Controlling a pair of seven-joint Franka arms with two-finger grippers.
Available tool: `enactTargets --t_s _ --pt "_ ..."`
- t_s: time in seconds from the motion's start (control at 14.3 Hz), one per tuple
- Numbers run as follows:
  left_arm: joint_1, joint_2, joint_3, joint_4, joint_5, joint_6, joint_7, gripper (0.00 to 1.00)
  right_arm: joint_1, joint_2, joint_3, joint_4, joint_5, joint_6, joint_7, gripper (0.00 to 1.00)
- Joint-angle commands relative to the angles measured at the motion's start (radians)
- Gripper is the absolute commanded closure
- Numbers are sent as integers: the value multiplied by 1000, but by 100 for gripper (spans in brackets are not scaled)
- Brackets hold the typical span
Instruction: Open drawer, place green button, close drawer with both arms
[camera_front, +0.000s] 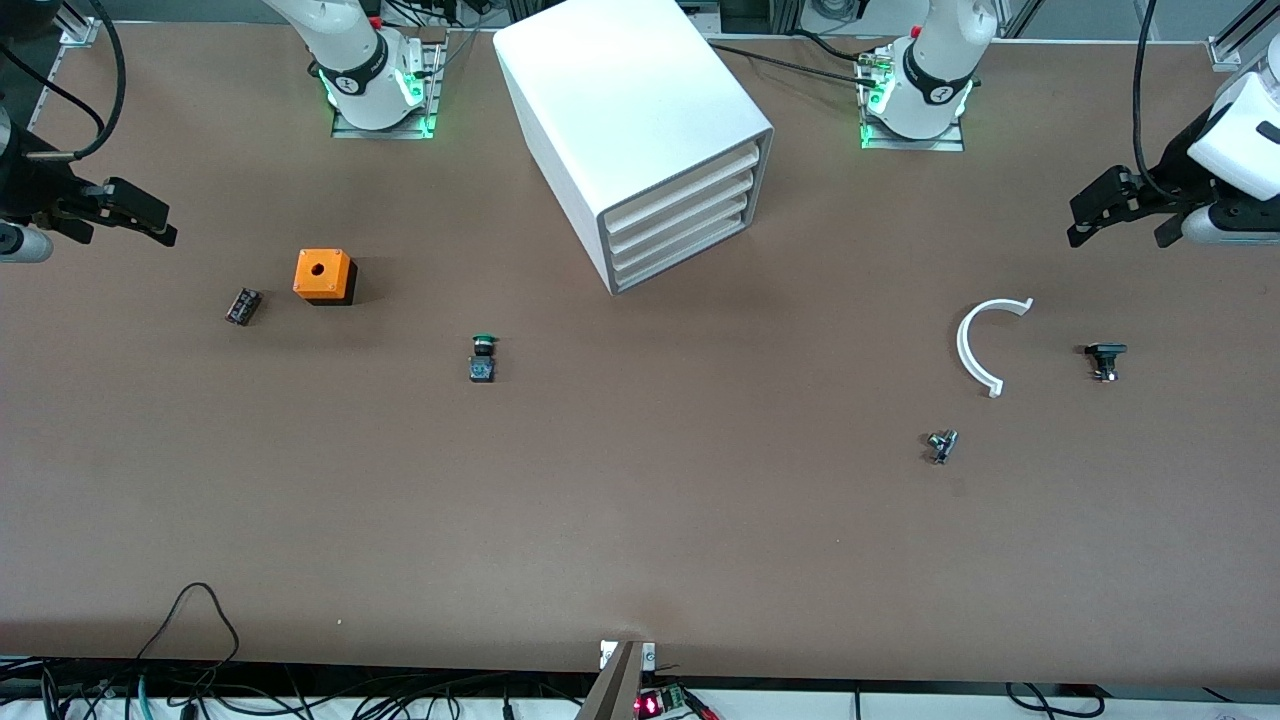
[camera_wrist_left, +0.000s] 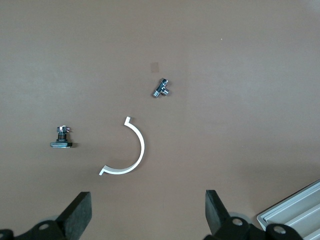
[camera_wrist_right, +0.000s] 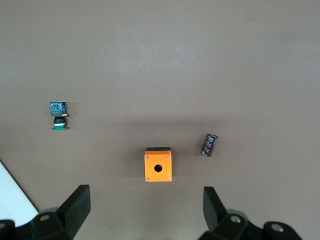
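Facing the arms, the front view shows the cabinet (camera_front: 640, 130) with all four drawers shut, a lower drawer (camera_front: 680, 243) among them. The button (camera_front: 482, 357) lies on the counter (camera_front: 640, 520), nearer the camera than the cabinet, toward the right arm's end. The left tool (camera_front: 1110, 215) and right tool (camera_front: 135, 215) wait above the counter's ends.

The left wrist view shows spread fingers (camera_wrist_left: 77, 212) over a white arc (camera_wrist_left: 127, 152).

The right wrist view shows parted fingers (camera_wrist_right: 75, 205) over an orange box (camera_wrist_right: 158, 165).
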Motion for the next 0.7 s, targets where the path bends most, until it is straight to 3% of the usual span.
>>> enactTargets --t_s 0.0,0.63 --pt "5 -13 -2 10 19 -22 15 0 -2 -6 -3 4 -8 -2 -4 0" --pt "5 -1 -4 33 19 -28 3 0 -2 -3 -11 3 -8 -2 -4 0"
